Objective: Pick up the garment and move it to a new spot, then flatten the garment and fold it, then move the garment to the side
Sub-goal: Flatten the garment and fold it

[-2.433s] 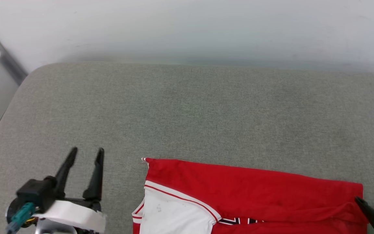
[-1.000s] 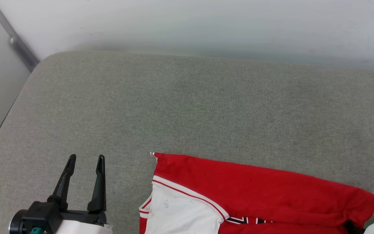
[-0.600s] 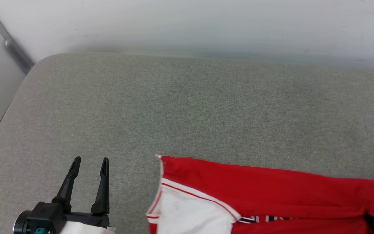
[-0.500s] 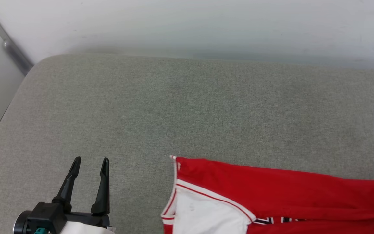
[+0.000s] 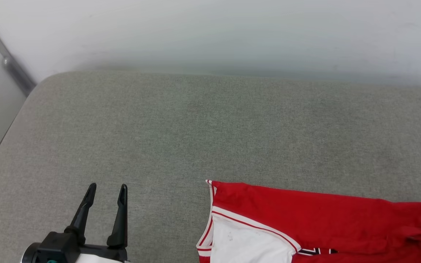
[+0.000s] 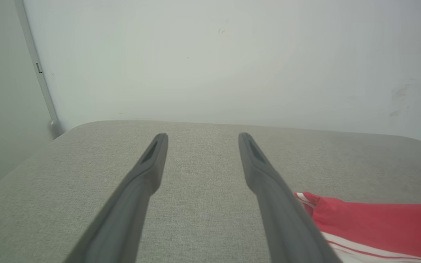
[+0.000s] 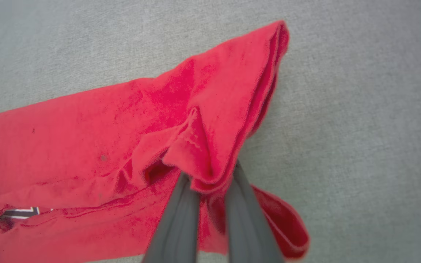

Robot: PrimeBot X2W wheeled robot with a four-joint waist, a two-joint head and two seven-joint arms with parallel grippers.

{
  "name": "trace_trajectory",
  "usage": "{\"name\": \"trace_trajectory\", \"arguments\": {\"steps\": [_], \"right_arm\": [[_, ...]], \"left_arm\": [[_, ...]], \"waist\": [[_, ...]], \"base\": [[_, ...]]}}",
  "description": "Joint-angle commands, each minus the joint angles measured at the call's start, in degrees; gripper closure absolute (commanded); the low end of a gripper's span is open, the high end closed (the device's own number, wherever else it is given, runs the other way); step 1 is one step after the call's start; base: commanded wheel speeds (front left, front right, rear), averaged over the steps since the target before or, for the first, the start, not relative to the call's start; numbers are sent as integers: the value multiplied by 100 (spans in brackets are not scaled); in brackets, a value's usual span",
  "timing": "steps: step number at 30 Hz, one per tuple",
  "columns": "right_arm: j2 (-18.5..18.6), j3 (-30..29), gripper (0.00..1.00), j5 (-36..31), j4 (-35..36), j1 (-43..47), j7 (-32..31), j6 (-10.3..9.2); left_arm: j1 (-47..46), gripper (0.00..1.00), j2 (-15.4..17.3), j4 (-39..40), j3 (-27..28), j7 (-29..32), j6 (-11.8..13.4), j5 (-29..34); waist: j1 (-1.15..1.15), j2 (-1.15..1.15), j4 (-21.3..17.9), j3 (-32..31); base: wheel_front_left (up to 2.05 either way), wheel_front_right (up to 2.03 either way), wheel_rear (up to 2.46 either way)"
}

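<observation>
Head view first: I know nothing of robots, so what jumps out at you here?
The red jersey lies folded at the lower right of a grey cushion. The right end effector is shut on a bunched red fold of it, while the left end effector stands open and empty at the lower left.

One garment (image 5: 323,215), one cushion (image 5: 196,128), one wall (image 5: 210,33), one rail (image 5: 13,69), and two grippers: the left gripper (image 5: 108,187) and the right gripper (image 7: 210,171).
</observation>
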State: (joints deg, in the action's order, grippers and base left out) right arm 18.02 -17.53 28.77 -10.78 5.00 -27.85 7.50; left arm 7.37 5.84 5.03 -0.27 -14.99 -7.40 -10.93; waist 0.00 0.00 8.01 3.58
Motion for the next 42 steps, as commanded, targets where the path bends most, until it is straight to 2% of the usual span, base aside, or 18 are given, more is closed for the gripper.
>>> {"name": "trace_trajectory", "arguments": {"steps": [1,3,9,18,25,39,40,41,42], "right_arm": [[14,153,100,-69,234,159,-77,-3],[-128,461,100,18,775,338,-310,-2],[-400,981,100,-15,1648,577,-733,-2],[-1036,1869,100,291,2326,406,-1221,-2],[-1439,2509,100,459,2111,-25,-1245,-2],[-1523,3286,100,298,843,-629,-651,-2],[-1524,3352,73,224,784,-691,-591,-2],[-1524,3409,1,196,722,-736,-526,-2],[-1522,3476,0,181,668,-773,-451,-2]], "left_arm": [[71,0,2,-27,-8,-26,-6,-31],[113,0,15,-66,-26,-26,-6,-30],[128,0,45,-111,-119,-26,-6,-38],[82,0,101,-143,-175,-26,-6,-77],[10,0,112,-190,-247,-26,-6,-85],[-57,0,165,-202,-331,-26,-7,-137],[-51,0,159,-207,-332,-26,-7,-137],[-47,0,150,-211,-331,-26,-7,-137],[-39,0,148,-220,-329,-26,-7,-140]], "waist": [[0,0,-11,-42],[0,0,-31,-102],[0,0,-15,-164],[0,0,110,-151],[0,0,286,-123],[0,0,646,-39],[0,0,659,-31],[0,0,669,-24],[0,0,676,-18]], "base": [[0,0,0],[0,0,0],[0,0,0],[0,0,0],[0,0,0],[0,0,0],[0,0,0],[0,0,0],[0,0,0]]}}
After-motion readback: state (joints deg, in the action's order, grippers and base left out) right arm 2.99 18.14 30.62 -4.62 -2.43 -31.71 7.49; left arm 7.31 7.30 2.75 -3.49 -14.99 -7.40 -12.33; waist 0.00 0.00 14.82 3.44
